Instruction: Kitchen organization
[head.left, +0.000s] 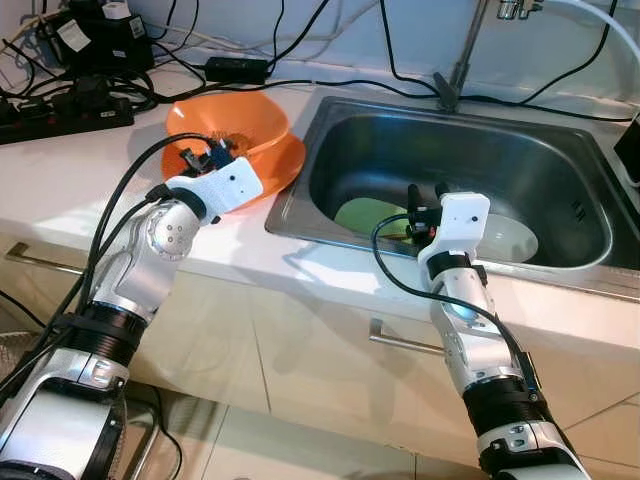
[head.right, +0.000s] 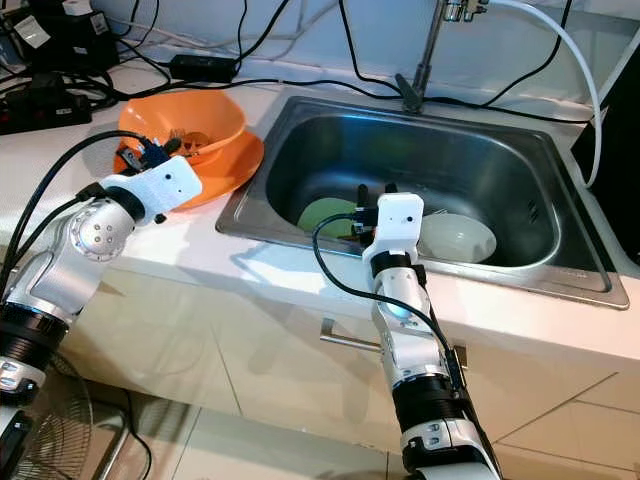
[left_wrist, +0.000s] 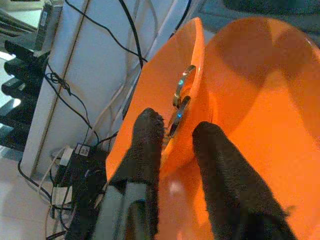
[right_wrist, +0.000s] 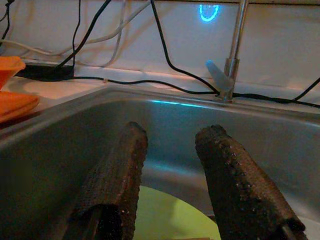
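An orange bowl (head.left: 240, 122) sits on an orange plate (head.left: 288, 165) on the white counter, left of the steel sink (head.left: 292, 214). My left gripper (head.left: 200, 155) is at the bowl's near rim. In the left wrist view its fingers (left_wrist: 147, 135) stand open astride the rim, and a metal utensil (left_wrist: 183, 92) lies inside the bowl (left_wrist: 260, 90) just beyond. My right gripper (head.left: 425, 192) hangs open inside the sink, above a green plate (head.left: 362, 214). A white bowl (head.left: 512, 240) lies in the sink to the right of that gripper.
A faucet (head.left: 460, 60) rises behind the sink. Black cables, a power strip (head.left: 60, 112) and adapters crowd the back left of the counter. Cabinet fronts with a handle (head.left: 400, 340) are below. A dark object (head.left: 630, 150) stands at the sink's right edge.
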